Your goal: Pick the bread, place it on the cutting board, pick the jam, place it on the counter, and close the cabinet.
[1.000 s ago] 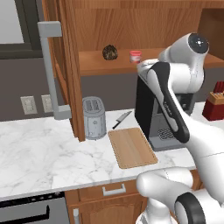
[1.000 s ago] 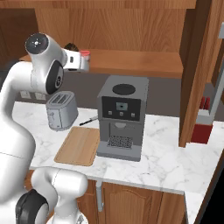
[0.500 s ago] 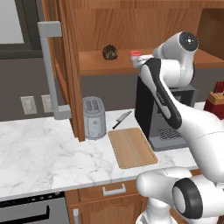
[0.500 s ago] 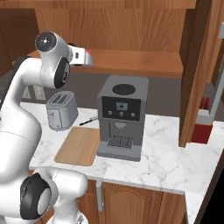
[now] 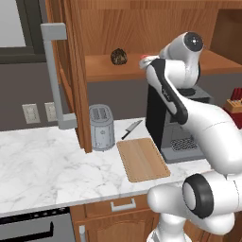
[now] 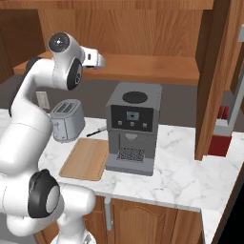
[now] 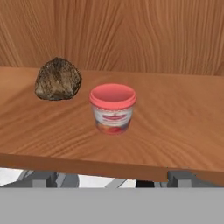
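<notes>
Red jam (image 7: pixel 113 108) sits beside bread (image 7: pixel 57 79) in cabinet (image 7: pixel 131 127).

The arm (image 5: pixel 189 118) is showing glossy white, rounded shells, with dark grey discs capping its joints and a black band running along one link. Its base (image 6: pixel 57 205) is bulging white, wearing a pale round cap ringed in black.

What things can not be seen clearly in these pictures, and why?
- Gripper: whether it is open or shut cannot be told; the hand view gives no clear look at the fingertips.
- Jam: mostly behind the white arm in the left base view; its label print is too blurred to read in the hand view.
- Cabinet: top cut off by the upper edge in both base views.
</notes>
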Robot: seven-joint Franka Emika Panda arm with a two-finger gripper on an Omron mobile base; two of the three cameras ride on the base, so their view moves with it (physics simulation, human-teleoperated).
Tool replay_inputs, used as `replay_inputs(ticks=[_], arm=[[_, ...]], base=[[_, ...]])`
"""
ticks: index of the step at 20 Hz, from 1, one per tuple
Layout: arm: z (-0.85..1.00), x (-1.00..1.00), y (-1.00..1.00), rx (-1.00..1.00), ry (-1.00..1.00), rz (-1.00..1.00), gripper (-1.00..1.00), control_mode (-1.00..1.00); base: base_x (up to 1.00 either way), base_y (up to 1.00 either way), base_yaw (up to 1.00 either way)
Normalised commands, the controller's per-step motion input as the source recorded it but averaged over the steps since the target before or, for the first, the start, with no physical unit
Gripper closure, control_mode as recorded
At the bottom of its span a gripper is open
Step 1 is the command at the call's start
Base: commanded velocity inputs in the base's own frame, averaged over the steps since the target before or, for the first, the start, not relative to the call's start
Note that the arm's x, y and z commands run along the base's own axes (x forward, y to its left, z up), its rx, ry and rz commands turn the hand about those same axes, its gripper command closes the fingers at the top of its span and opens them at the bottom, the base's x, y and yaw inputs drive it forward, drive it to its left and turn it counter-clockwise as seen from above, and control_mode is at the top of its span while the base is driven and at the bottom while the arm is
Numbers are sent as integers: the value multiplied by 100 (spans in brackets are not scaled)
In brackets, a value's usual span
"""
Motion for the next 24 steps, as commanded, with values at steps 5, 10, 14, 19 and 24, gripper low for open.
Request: replay_inputs(ticks=[5,10,14,19,24], arm=[[0,40,0,0,0,0,-100,-100],[0,33,0,0,0,0,-100,-100],[0,32,0,0,0,0,-100,-100],[0,31,0,0,0,0,-100,-100],[0,28,0,0,0,0,-100,-100]], base=[[0,0,0],[0,0,0],[0,0,0],[0,0,0],[0,0,0]])
